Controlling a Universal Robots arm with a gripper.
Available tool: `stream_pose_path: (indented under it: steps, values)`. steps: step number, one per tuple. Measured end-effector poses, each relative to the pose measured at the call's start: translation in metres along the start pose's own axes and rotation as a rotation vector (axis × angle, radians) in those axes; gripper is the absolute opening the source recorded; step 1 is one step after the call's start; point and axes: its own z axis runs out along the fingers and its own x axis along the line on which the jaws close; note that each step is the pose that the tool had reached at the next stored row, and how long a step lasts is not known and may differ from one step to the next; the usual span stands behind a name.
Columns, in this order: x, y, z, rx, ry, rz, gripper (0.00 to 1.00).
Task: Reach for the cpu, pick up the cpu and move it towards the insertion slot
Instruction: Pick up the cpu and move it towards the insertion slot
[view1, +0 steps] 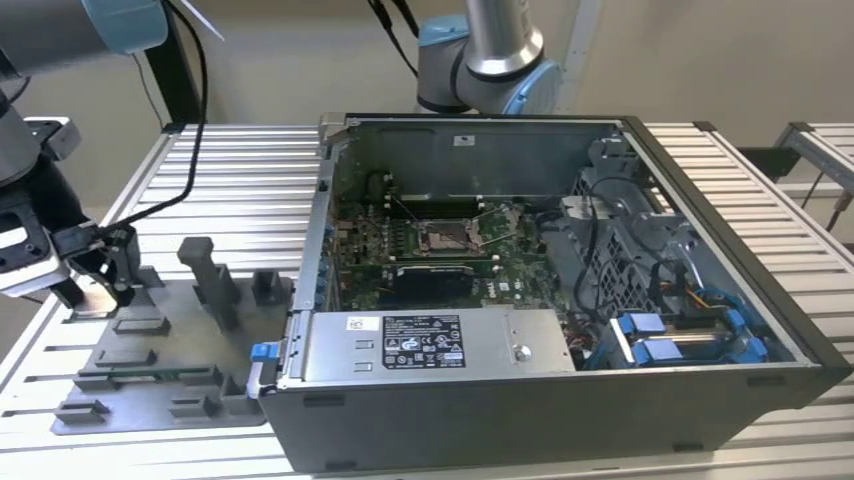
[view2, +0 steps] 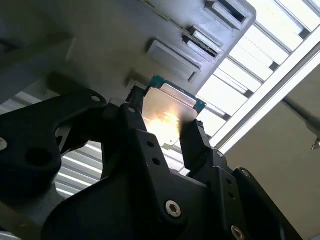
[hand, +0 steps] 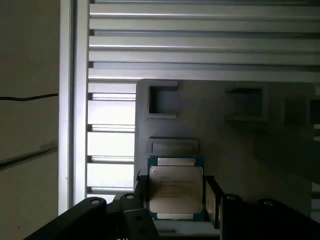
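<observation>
**Half the job looks done: chip gripped, nowhere near the socket yet**

So the gripper (view1: 92, 290) is down at the grey tray (view1: 160, 405), on the exterior view's left, out on the slatted table (view1: 240, 170) beside the open PC case (view1: 534, 420). In both wrist views the cpu (hand: 176, 190) sits right between the black fingers (view2: 193, 144). They're pressed against two opposite edges of it, so I'd call the jaws closed on the chip. Its silvery top faces the wrist cameras, with a bright glare across it in the second wrist view.

By my read the reach is finished and the grasp is made. What I honestly can't tell is whether the chip is lifted clear of the tray or only pinched where it rests. The tray surface sits directly behind it in the first wrist view, and the exterior view is too far off to settle it.

What's left is the whole carry. The insertion slot (view1: 443, 237), the shiny-framed square on the green board inside the case, is well apart from the gripper, with the case wall between the two.
</observation>
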Motion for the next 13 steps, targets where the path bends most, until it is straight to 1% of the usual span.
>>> stream_pose_path:
  steps: [5, 13]
  values:
    - [0.0000, 0.0002, -0.0048, 0.0000, -0.0001, 0.000, 0.00]
    - [0.0000, 0.0005, -0.0108, 0.0000, -0.0001, 0.000, 0.00]
